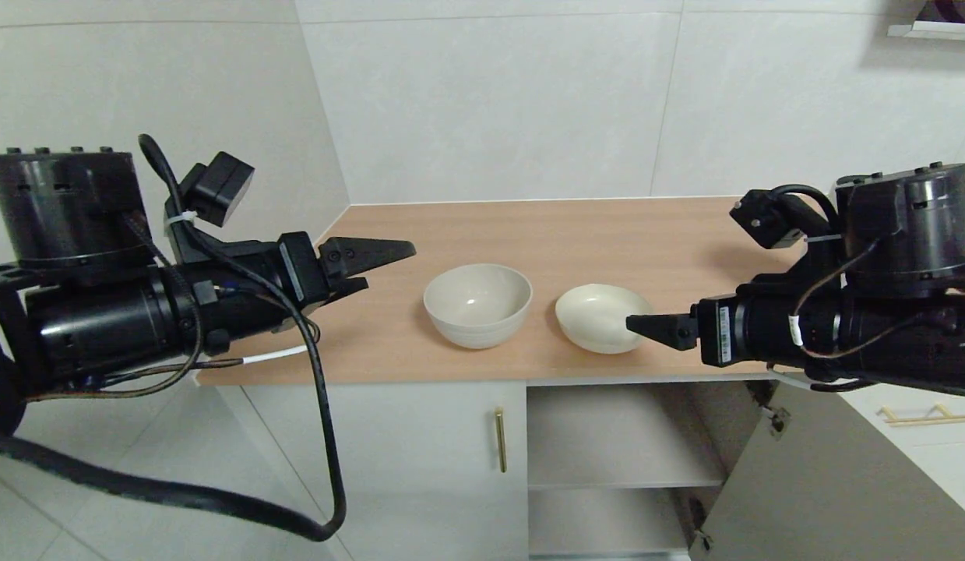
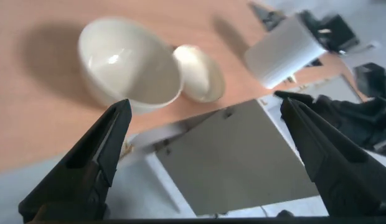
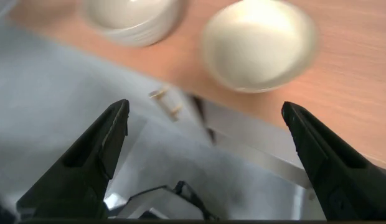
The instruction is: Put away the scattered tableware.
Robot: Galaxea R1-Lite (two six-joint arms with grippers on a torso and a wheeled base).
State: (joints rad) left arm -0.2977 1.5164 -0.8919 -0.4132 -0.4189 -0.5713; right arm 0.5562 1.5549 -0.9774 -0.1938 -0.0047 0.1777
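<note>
Cream-white tableware awaits on the bench (image 1: 607, 234): an upright bowl (image 1: 477, 304) and a tilted bowl (image 1: 603, 317) just beside it. The left gripper (image 1: 390, 266) and right gripper (image 1: 638, 321) hover, jaws wide and empty. The right gripper would do best to straddle the tilted bowl's rim squarely. The head view reveals the open cupboard (image 1: 622, 436) below; the wrist views look down into the bowls.

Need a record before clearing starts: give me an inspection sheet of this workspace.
Surface: wooden counter set against a tiled wall.
Job's things: deep bowl upright; shallow bowl to its right, apart from it, nearer the front edge.
Clutter: a white container on the counter's right end.
Grippers: left gripper open, over the counter's left end; right gripper open, beside the shallow bowl, holding nothing.
Cables: thick black cable loops down from the left arm past the counter edge; thin wires on the right arm.
Surroundings: cabinet below; its right door open, shelves showing.
</note>
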